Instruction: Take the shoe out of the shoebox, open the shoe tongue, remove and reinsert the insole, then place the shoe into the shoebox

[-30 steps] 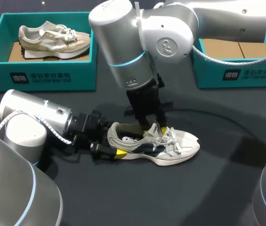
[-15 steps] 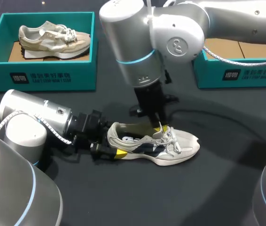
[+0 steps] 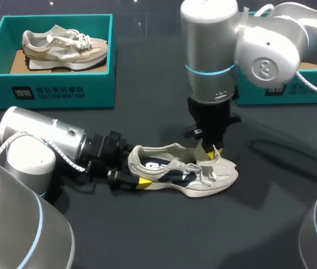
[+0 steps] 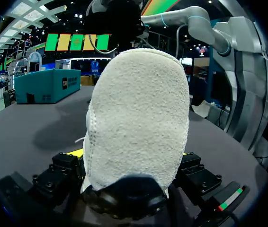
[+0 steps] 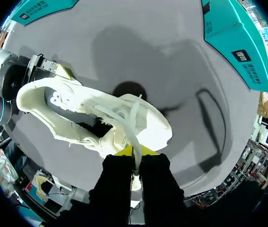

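Lower centre, the shoe (image 3: 167, 168) is clamped at the heel by the left hand (image 3: 134, 172) so the tongue (image 3: 201, 160), pinched in the right hand (image 3: 209, 151), can be drawn open.

1. The table (image 3: 270, 224) has a dark, matte black top.
2. A white sneaker (image 3: 214, 176) with a dark side panel lies near the table's middle, its toe pointing to the right.
3. An open teal shoebox (image 3: 52, 89) stands at the far left.
4. A second teal shoebox (image 3: 259, 95) stands at the far right, well apart from the first.
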Available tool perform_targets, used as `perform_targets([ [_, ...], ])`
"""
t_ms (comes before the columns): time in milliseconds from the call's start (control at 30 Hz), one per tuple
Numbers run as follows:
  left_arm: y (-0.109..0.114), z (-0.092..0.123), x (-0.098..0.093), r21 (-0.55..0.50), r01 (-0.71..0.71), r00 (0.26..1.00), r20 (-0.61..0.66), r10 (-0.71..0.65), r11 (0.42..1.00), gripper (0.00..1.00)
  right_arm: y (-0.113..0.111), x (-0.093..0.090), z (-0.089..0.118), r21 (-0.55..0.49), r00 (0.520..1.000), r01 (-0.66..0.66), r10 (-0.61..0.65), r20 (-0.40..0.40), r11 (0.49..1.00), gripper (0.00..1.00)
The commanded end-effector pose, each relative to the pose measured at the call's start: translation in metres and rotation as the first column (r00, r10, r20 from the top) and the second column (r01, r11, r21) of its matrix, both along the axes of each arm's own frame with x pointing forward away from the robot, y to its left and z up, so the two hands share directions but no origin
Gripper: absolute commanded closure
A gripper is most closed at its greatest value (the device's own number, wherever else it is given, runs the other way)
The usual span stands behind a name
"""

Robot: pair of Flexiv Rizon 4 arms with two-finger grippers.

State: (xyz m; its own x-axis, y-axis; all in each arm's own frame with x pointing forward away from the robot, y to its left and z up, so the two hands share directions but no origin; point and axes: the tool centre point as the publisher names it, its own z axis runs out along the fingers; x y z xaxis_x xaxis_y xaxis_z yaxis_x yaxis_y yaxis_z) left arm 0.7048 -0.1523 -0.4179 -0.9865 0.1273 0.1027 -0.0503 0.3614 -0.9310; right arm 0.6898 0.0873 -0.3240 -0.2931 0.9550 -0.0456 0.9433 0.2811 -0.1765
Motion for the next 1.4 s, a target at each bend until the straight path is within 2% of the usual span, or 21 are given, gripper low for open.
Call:
perform_targets([
  [33,-0.001,-0.001,0.0,0.001,0.001,1.0,0.0,-0.001,1.0,1.0,-0.011,-0.002,0.001,0.106,1.0,0.018,-0.017,-0.011,0.994,1.0],
  [133,-0.001,-0.001,0.0,0.001,0.001,1.0,0.0,-0.001,1.0,1.0,-0.013,-0.002,-0.001,0.104,0.999,0.033,-0.031,-0.023,0.994,1.0],
  [400,-0.001,-0.001,0.0,0.001,0.001,1.0,0.0,-0.001,1.0,1.0,-0.038,-0.003,-0.015,0.207,0.999,0.039,-0.033,-0.036,0.978,1.0],
  [700,-0.001,-0.001,0.0,0.001,0.001,1.0,0.0,-0.001,1.0,1.0,-0.053,-0.004,-0.033,0.253,0.995,0.083,-0.066,-0.073,0.964,1.0],
  [967,-0.001,-0.001,0.0,0.001,0.001,1.0,0.0,-0.001,1.0,1.0,-0.062,-0.006,-0.04,0.242,0.99,0.122,-0.1,-0.102,0.963,1.0],
  [1000,-0.001,-0.001,0.0,0.001,0.001,1.0,0.0,-0.001,1.0,1.0,-0.062,-0.007,-0.04,0.241,0.989,0.124,-0.102,-0.103,0.963,0.97],
  [1067,-0.001,-0.001,0.0,0.001,0.001,1.0,0.0,-0.001,1.0,1.0,-0.063,-0.007,-0.04,0.236,0.988,0.132,-0.109,-0.107,0.963,0.85],
  [1167,-0.001,-0.001,0.0,0.001,0.001,1.0,0.0,-0.001,1.0,1.0,-0.061,-0.006,-0.04,0.231,0.988,0.134,-0.111,-0.108,0.964,0.55],
  [1200,-0.001,-0.001,0.0,0.001,0.001,1.0,0.0,-0.001,1.0,1.0,-0.061,-0.006,-0.04,0.229,0.988,0.134,-0.112,-0.108,0.964,0.49],
  [1233,-0.001,-0.001,0.0,0.001,0.001,1.0,0.0,-0.001,1.0,1.0,-0.06,-0.006,-0.04,0.228,0.988,0.134,-0.112,-0.108,0.964,0.33],
  [1267,-0.001,-0.001,0.0,0.001,0.001,1.0,0.0,-0.001,1.0,1.0,-0.059,-0.006,-0.04,0.227,0.988,0.133,-0.111,-0.107,0.965,0.27],
  [1400,-0.001,-0.001,0.0,0.001,0.001,1.0,0.0,-0.001,1.0,1.0,-0.057,-0.005,-0.038,0.216,0.988,0.131,-0.111,-0.105,0.968,0.22],
])
